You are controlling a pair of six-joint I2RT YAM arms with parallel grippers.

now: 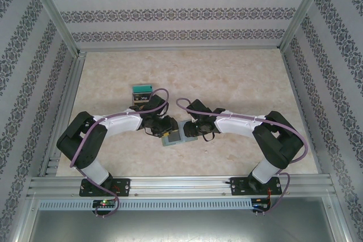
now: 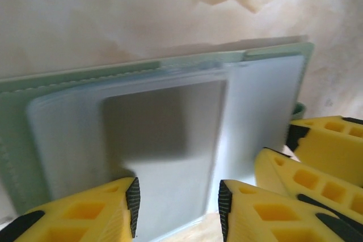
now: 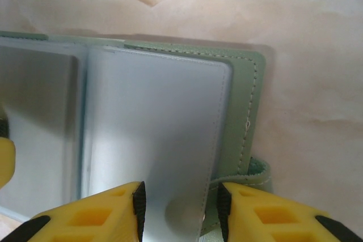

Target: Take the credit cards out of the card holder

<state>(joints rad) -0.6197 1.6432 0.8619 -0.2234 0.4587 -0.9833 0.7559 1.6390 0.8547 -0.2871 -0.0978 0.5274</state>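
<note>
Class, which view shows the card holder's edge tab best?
Right wrist: the edge tab is close and sharp beside the stitched border. Left wrist shows a blurred sliver; top external shows the card holder too small.

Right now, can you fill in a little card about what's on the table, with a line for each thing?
card holder: open flat on the table, between the two arms, clear pockets up
credit cards: small pile, apart from the holder, beyond the left arm
left end effector: jaws apart, over the holder's pockets
right end effector: jaws apart, over the panel with the tab
</note>
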